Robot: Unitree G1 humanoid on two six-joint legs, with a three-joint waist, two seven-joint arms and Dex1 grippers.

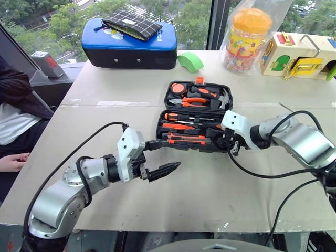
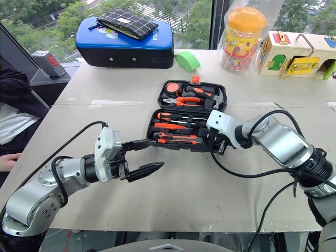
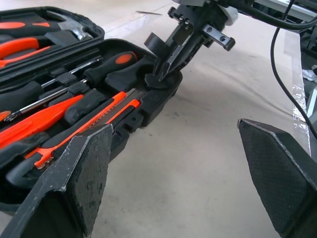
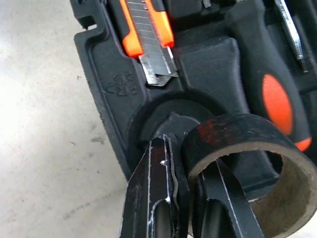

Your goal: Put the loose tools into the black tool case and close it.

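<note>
Now, nearest the camera at lower left of the head view, the left gripper point(image 1: 157, 157) hangs above the bare table point(image 1: 210, 194) with its two black fingers spread wide and nothing between them, just short of the near-left corner of the tool case point(image 1: 195, 118).

Up in the centre of the frame that black case lies open and flat, its near half holding the screwdrivers point(image 1: 181, 116) with orange-and-black handles, a slim orange tester point(image 1: 178, 126) and the utility knife point(image 1: 185, 139) along the front edge, its blade tip showing bare in the right wrist view.

At the case's near-right corner the right gripper point(image 3: 163, 74) points steeply down, fingers pinched together on the wall of the small dark tape roll point(image 4: 247, 163). The roll stands on edge, tilted, just above the round recess point(image 4: 163, 119) moulded into that corner, not seated in it.

In the far half of the case sit the pliers point(image 1: 191, 101) and the small hammer point(image 1: 223, 98).

Further back: a green object point(image 1: 190, 61), a blue-topped case point(image 1: 129, 44) at upper left with a checked pouch point(image 1: 132, 24) on it, a clear jar with an orange lid point(image 1: 247, 39), and a wooden latch box point(image 1: 299, 55) at upper right. A person's hand point(image 1: 13, 161) rests at the left edge.
</note>
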